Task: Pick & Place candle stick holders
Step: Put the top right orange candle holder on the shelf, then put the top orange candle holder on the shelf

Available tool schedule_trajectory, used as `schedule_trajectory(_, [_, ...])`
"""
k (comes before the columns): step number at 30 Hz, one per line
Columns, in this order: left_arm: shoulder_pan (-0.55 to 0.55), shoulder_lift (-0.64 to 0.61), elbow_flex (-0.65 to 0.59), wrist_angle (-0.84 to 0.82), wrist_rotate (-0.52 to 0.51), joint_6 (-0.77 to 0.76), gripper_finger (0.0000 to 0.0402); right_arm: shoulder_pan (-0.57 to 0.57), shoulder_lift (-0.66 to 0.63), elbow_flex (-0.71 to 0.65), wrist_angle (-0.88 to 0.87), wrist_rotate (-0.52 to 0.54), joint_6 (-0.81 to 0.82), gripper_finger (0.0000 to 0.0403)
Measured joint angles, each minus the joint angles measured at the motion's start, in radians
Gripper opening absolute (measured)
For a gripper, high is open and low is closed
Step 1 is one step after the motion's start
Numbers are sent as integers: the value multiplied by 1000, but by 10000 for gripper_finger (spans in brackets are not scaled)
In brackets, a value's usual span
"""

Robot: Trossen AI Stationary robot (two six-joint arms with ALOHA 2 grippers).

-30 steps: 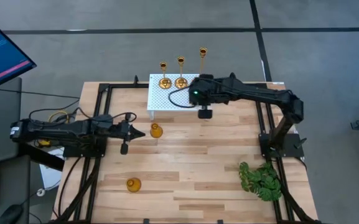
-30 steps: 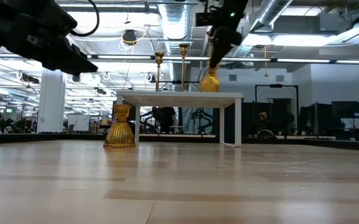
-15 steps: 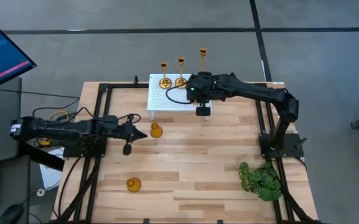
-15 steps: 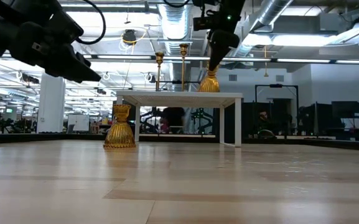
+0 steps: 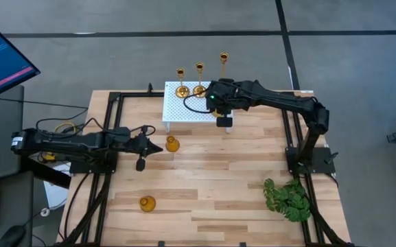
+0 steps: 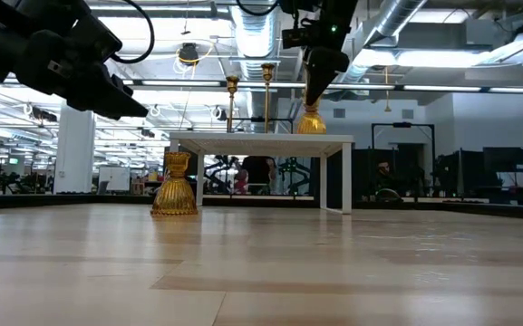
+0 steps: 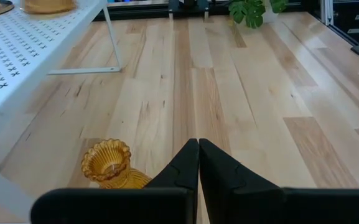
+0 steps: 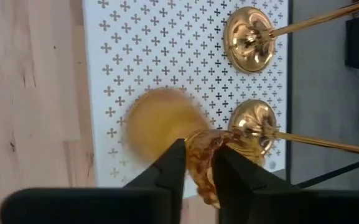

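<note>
Candle stick holders [image 5: 173, 144] were amber-gold; stand [image 8: 167, 56] was white with cross-shaped perforations; plant [image 5: 288, 199] was green; worktop [image 5: 211, 171] was pale wood.

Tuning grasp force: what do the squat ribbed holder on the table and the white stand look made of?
Squat ribbed holder: translucent amber, glossy, probably glass, possibly plastic. White stand: thin flat sheet with punched cross-shaped holes, matte white, likely painted metal.

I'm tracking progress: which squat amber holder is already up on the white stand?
The squat amber holder being released by the right tool, resting on the white stand beside the brass sticks. The other two squat holders sit on the wooden table.
</note>
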Motion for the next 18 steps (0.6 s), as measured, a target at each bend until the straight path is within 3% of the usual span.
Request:
schedule_trajectory(8, [0,0,0,0,0,0,12,1,2,-2,6,-2,0,117])
schedule_trajectory(18, [0,0,0,1,0,0,12,13,2,113,-38,-2,0,120])
